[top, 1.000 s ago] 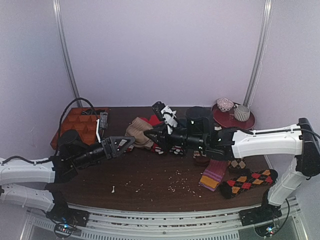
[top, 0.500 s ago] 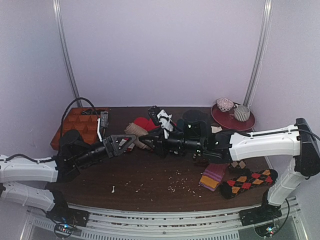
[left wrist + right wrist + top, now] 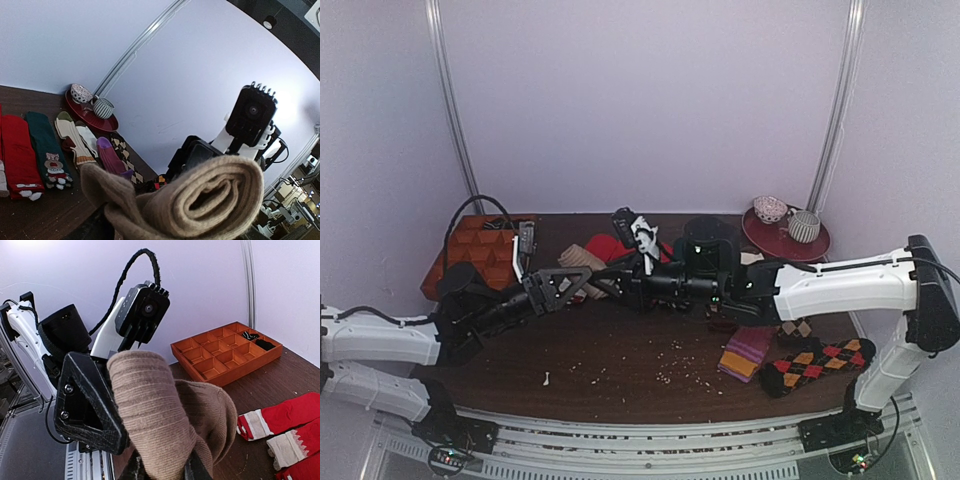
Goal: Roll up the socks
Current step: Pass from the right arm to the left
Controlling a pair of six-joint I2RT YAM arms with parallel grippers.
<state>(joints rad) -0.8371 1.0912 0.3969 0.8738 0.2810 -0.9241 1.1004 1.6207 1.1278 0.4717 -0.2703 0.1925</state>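
Observation:
The tan socks point(image 3: 578, 261) are a rolled bundle held above the table between both arms. My left gripper point(image 3: 570, 284) is shut on the bundle from the left. Its black triangular finger point(image 3: 85, 405) lies against the roll in the right wrist view. My right gripper point(image 3: 608, 281) is shut on the same bundle from the right, with its fingers point(image 3: 192, 467) on either side of the knit point(image 3: 165, 410). In the left wrist view the roll point(image 3: 200, 200) fills the foreground with its spiral end showing, and it hides my left fingers.
An orange compartment tray point(image 3: 480, 250) sits at the back left. Red socks with white cuffs point(image 3: 610, 247) lie behind the grippers. A red plate point(image 3: 782, 240) with cups is at the back right. A purple-orange sock point(image 3: 748, 348), argyle socks point(image 3: 817, 362) and crumbs point(image 3: 670, 375) lie at the front right.
Both grippers have moved closer together with the tan bundle between them. The right arm has stretched further left and the left gripper has risen.

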